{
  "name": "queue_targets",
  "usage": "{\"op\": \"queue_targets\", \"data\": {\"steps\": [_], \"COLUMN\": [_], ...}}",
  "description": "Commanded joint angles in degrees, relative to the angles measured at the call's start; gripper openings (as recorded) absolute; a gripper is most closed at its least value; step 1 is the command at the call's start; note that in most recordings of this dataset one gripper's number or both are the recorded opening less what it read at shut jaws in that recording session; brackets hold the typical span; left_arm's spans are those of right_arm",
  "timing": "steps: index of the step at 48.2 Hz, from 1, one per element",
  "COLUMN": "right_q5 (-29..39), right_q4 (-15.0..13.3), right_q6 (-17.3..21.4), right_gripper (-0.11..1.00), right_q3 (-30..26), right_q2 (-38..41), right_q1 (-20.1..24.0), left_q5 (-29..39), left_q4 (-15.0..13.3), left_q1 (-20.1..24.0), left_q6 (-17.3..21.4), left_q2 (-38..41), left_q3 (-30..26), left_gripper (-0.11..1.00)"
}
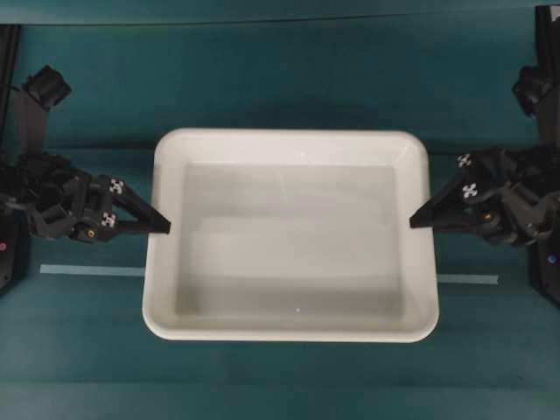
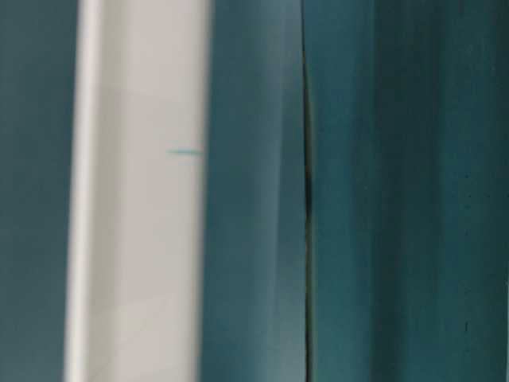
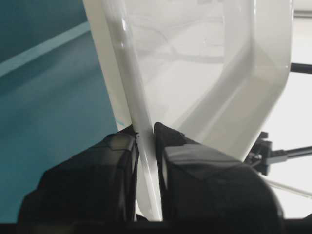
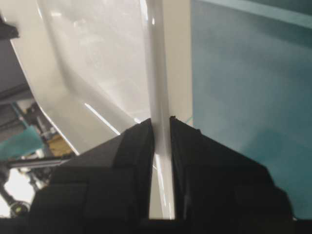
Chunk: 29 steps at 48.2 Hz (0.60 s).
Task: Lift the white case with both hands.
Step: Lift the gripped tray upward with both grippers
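Where both grippers pinch its rim, white case [image 1: 289,236] (unlabelled).

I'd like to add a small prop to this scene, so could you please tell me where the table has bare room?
Free teal cloth lies beyond the white case along its far rim, and in a strip before its near rim. The sides are crowded: the left claw and right claw each clamp a short rim, and a pale tape strip runs beneath them.
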Motion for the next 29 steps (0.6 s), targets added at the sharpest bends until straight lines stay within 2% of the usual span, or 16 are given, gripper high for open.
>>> {"op": "queue_targets", "data": {"steps": [1, 16, 29], "right_q5": [1.05, 6.77, 8.44], "right_q4": [0.18, -0.09, -0.62], "right_q6": [0.35, 0.35, 0.35], "right_gripper": [0.10, 0.10, 0.10], "right_q3": [-4.83, -12.04, -14.15], "right_q2": [0.44, 0.44, -0.18], "right_q1": [-0.79, -1.32, -1.85], "left_q5": [0.26, 4.22, 10.37], "left_q4": [0.26, 0.26, 0.26], "left_q1": [0.09, 0.18, 0.53], "left_q6": [0.09, 0.09, 0.18], "left_q2": [0.70, 0.62, 0.18], "left_q3": [-4.22, -10.72, -16.96], "left_gripper": [0.09, 0.08, 0.08]}}
